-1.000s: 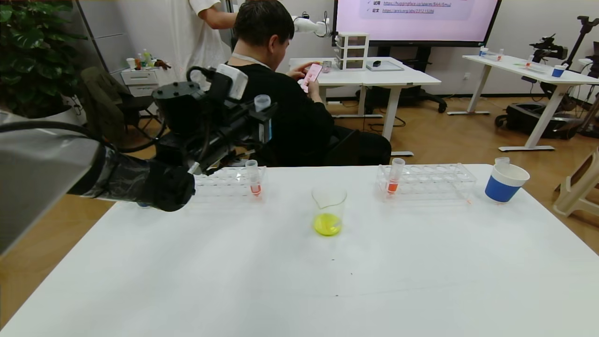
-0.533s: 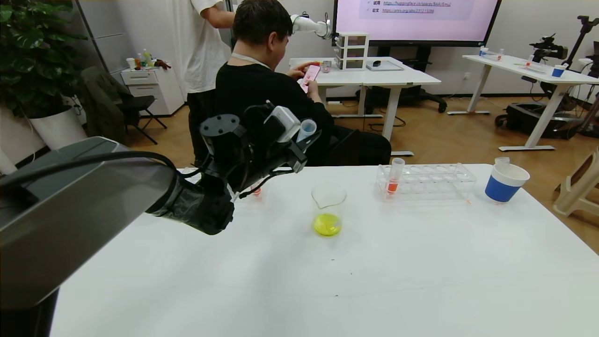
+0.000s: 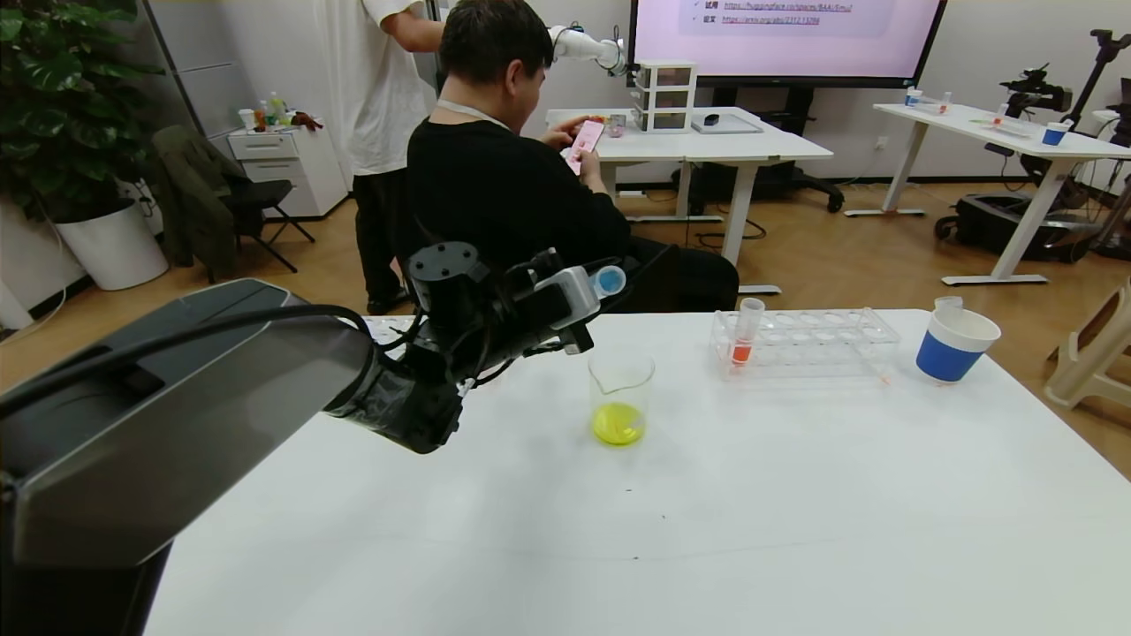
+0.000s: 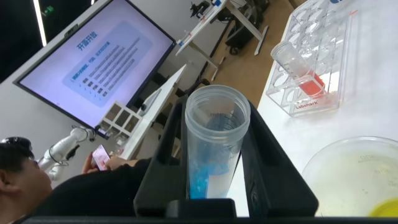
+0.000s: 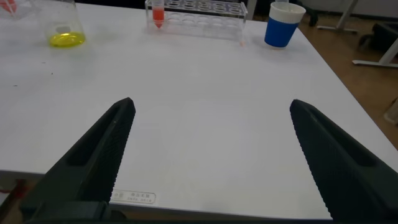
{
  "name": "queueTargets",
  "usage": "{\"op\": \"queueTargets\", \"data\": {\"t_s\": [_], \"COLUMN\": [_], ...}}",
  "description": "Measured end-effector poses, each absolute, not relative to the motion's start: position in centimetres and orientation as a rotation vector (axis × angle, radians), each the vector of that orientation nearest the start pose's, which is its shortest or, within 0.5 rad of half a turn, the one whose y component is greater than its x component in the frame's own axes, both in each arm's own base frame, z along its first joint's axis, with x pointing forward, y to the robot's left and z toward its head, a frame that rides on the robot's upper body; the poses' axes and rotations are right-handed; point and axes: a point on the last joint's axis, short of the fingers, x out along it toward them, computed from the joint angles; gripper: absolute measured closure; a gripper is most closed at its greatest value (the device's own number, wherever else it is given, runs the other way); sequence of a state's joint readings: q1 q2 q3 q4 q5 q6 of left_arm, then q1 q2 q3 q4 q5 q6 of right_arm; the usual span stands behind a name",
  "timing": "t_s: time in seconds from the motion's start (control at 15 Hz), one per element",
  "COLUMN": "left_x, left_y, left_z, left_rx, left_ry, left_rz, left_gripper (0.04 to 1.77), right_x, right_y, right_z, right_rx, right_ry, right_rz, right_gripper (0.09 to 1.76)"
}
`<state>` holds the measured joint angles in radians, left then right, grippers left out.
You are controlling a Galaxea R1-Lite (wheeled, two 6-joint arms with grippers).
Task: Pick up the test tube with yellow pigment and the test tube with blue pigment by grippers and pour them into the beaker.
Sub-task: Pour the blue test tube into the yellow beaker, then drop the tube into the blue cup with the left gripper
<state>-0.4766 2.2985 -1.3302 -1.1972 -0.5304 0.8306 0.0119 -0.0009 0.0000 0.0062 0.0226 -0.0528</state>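
1. Head view: the left gripper (image 3: 590,311) hangs just beside and above the rim of the beaker (image 3: 621,399), clamped on the test tube with blue pigment (image 3: 608,282), which is tipped only partway with its open mouth still facing up and toward the head camera. The beaker sits mid-table with yellow liquid already in the bottom, so the yellow pour looks done and the blue pour is the step in hand. A rack (image 3: 808,343) with an orange-liquid tube (image 3: 744,332) stands to the right, and a blue-and-white cup (image 3: 954,344) is farther right. The right arm isn't visible here.

2. Left wrist view: the black fingers (image 4: 276,175) grasp the blue tube (image 4: 211,149) on both sides. Blue liquid pools low in the tube, none at the lip yet. The beaker rim (image 4: 348,163) shows just beside the gripper, yellow at its base.

3. Right wrist view: the right gripper (image 5: 211,162) is parked over the near table edge, fingers spread wide, holding nothing — well apart from the beaker (image 5: 62,25).

4. Next move, as a judgement: bring the tube mouth over the beaker opening and roll the wrist further so the blue runs in without missing the rim.
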Motion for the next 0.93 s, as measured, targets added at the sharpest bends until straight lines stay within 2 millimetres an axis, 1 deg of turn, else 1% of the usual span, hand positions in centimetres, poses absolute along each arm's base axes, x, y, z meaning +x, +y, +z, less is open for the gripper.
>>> {"op": "queueTargets", "data": {"t_s": [0.2,0.47,0.8,0.93], "left_x": [40.3,40.5,41.1,41.3], "left_y": [-22.3,-21.9,-20.8,-20.7], "left_z": [14.8,14.6,13.7,13.3], "left_rx": [0.879,1.019,1.162,1.193], "left_ry": [-0.764,-0.891,-0.969,-0.979], "left_rz": [-0.884,-0.924,-0.893,-0.881], "left_gripper": [1.31,1.31,1.31,1.31], "right_x": [-2.3,-2.3,-2.3,-2.3], "right_y": [0.0,0.0,0.0,0.0], "right_z": [7.5,7.5,7.5,7.5], "right_rx": [-0.053,-0.053,-0.053,-0.053], "right_ry": [0.004,0.004,0.004,0.004], "right_rz": [0.034,0.034,0.034,0.034], "right_gripper": [0.11,0.11,0.11,0.11]}}
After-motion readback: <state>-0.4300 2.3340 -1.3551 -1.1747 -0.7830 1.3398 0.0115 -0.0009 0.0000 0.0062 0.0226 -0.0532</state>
